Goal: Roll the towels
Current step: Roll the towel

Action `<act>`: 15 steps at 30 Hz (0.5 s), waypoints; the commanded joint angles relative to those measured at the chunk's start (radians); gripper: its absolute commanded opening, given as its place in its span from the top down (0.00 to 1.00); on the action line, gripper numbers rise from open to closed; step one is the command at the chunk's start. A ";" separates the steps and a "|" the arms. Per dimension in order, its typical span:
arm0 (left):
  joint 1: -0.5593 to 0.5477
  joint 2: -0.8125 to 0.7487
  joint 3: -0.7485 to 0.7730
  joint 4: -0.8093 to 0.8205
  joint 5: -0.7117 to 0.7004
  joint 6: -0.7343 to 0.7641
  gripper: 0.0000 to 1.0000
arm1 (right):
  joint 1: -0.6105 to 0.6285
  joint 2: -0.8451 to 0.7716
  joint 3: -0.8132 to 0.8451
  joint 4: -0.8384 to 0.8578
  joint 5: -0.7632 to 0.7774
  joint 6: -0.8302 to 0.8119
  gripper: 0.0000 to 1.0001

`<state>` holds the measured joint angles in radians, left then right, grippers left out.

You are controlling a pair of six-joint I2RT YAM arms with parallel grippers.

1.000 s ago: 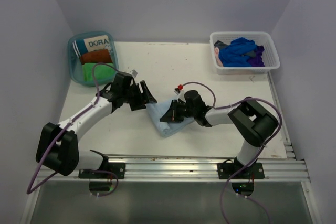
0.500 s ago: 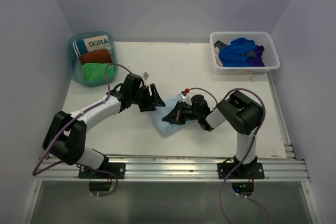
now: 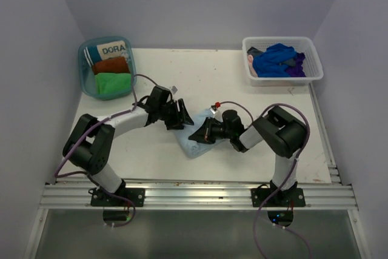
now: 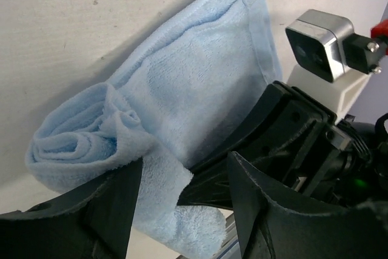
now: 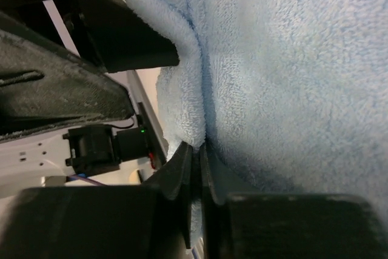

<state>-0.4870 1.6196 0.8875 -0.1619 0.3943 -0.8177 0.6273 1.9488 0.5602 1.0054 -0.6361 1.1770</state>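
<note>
Far left, the teal bin (image 3: 82,68) holds a rust-brown towel (image 3: 111,65) and a green towel (image 3: 113,82). Mid-surface (image 3: 242,92), the left pincer (image 3: 180,116) stands open, fingers straddling the rolled end of the light blue towel (image 3: 194,148). The right pincer (image 3: 193,137) is closed tight, tips against that cloth. Far right, the white basket (image 3: 316,60) carries dark blue towels (image 3: 276,60).

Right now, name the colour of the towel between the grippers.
Light blue towel, best in left wrist view.

Both my arms stretch inward and low, wrists bent, grippers facing each other nearly tip to tip. My black two-finger left gripper (image 3: 183,117) has its jaws apart; my black right gripper (image 3: 194,135) is pressed closed.
</note>
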 commanded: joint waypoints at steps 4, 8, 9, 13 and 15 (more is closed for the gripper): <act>-0.013 0.063 0.097 -0.077 -0.023 0.072 0.38 | 0.014 -0.287 0.049 -0.603 0.203 -0.318 0.69; -0.012 0.069 0.099 -0.087 -0.014 0.083 0.38 | 0.069 -0.477 0.170 -0.948 0.446 -0.544 0.51; -0.013 0.077 0.096 -0.084 -0.009 0.084 0.38 | 0.096 -0.497 0.187 -0.991 0.502 -0.566 0.51; -0.013 0.097 0.082 -0.059 0.012 0.075 0.38 | 0.246 -0.565 0.271 -1.151 0.738 -0.669 0.51; -0.015 0.100 0.076 -0.056 0.020 0.072 0.39 | 0.310 -0.541 0.335 -1.179 0.809 -0.724 0.52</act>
<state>-0.4980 1.6897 0.9615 -0.2115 0.4065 -0.7662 0.8398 1.4040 0.8143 0.0235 -0.0555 0.6117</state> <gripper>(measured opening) 0.616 0.484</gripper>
